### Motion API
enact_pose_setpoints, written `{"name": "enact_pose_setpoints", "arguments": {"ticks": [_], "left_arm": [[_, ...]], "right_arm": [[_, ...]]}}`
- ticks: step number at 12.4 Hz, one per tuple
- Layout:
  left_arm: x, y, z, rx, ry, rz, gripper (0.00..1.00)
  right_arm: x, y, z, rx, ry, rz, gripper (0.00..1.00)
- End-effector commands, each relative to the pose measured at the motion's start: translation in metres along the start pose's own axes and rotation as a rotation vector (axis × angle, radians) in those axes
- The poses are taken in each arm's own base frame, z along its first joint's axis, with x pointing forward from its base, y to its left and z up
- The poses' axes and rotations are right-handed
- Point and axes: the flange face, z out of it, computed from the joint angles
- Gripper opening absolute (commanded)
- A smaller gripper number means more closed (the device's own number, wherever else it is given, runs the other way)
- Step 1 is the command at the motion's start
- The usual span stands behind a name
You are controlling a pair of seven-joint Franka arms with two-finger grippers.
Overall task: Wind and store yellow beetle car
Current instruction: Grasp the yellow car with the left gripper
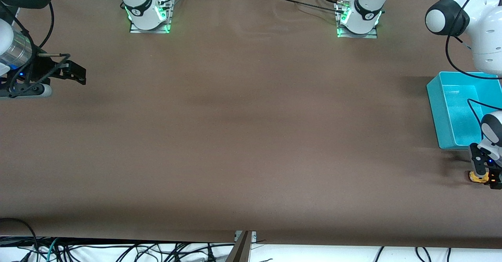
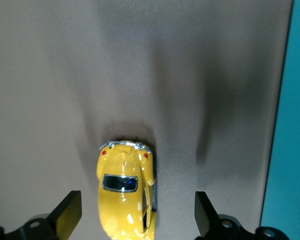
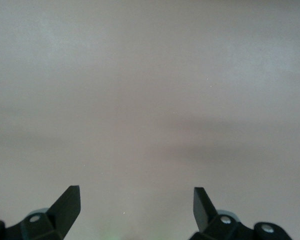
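Front view: the tiny bright yellow beetle car sits on the brown tabletop at the left arm's end, nearer the camera than the turquoise plastic bin. The left pincer is right over it. The right pincer waits at the right arm's end.

Left wrist view: fingers spread wide, car between them, untouched, bin wall beside.

Right wrist view: fingers spread wide over bare tabletop.

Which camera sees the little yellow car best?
The left wrist view: the yellow beetle car lies between the open left gripper fingers. The front view shows a speck; the right wrist view shows none.
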Motion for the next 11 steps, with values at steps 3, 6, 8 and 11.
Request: {"name": "enact_pose_setpoints", "arguments": {"ticks": [3,6,8,11], "left_arm": [[-0.006,-0.011,0.006,0.051,-0.06,0.007,0.93],[-0.003,-0.01,0.011,0.047,-0.056,0.01,0.77],[-0.003,-0.009,0.012,0.045,-0.057,0.01,0.46],[-0.007,-0.01,0.008,0.049,-0.064,0.007,0.24]], "right_arm": [[-0.007,-0.002,-0.002,-0.015,-0.005,0.002,1.0],[-0.007,-0.001,-0.002,-0.014,-0.005,0.004,1.0],[-0.007,-0.001,-0.002,-0.014,-0.005,0.004,1.0],[-0.007,-0.002,-0.002,-0.013,-0.005,0.004,1.0]]}}
